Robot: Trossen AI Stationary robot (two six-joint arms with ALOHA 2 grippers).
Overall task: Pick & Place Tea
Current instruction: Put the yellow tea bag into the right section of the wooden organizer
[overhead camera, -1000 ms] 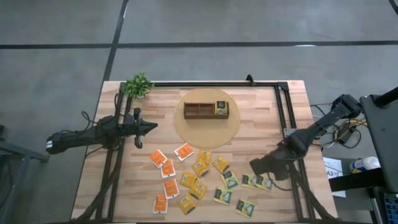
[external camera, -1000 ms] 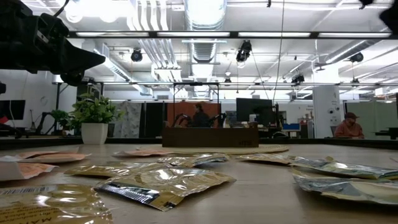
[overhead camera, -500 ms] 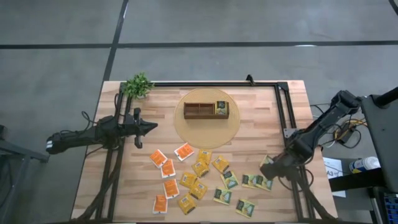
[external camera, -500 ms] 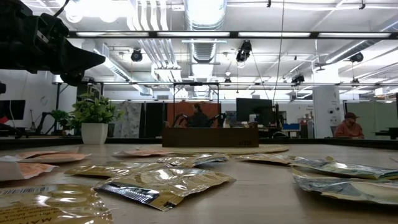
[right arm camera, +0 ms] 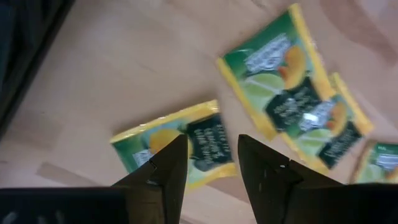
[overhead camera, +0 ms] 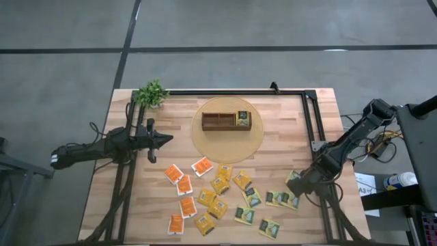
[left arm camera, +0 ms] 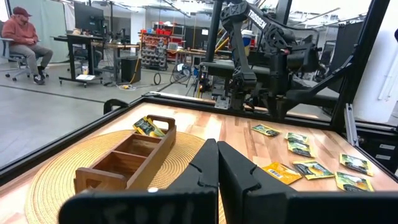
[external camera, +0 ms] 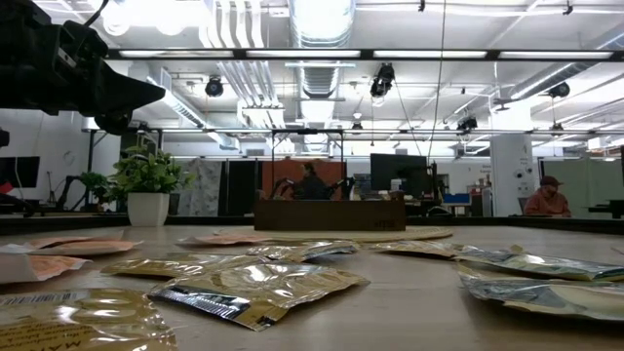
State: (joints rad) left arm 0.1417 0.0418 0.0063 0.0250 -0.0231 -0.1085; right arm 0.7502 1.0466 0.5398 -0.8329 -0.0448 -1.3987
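Several tea sachets lie flat on the wooden table's near half: orange ones (overhead camera: 184, 185), yellow ones (overhead camera: 220, 185) and green ones (overhead camera: 252, 198). One more sachet (overhead camera: 242, 119) sits in the right compartment of the brown wooden box (overhead camera: 218, 121). My right gripper (right arm camera: 211, 149) points down, open, near the table's right edge, just over a green sachet (right arm camera: 177, 146), which also shows in the high view (overhead camera: 293, 178). I cannot tell whether its fingers touch that sachet. My left gripper (left arm camera: 217, 163) is shut, level and holding nothing, left of the box (left arm camera: 127, 163).
The box stands on a round woven mat (overhead camera: 229, 140). A small potted plant (overhead camera: 151, 93) is at the far left corner. Black frame rails (overhead camera: 315, 137) run along the table's sides and far edge. More green sachets (right arm camera: 283, 93) lie close by the right gripper.
My right gripper has gone down and a little toward the table's right edge, rolling slightly. This uncovers a green sachet by the right rail in the high view. No sachet has moved.
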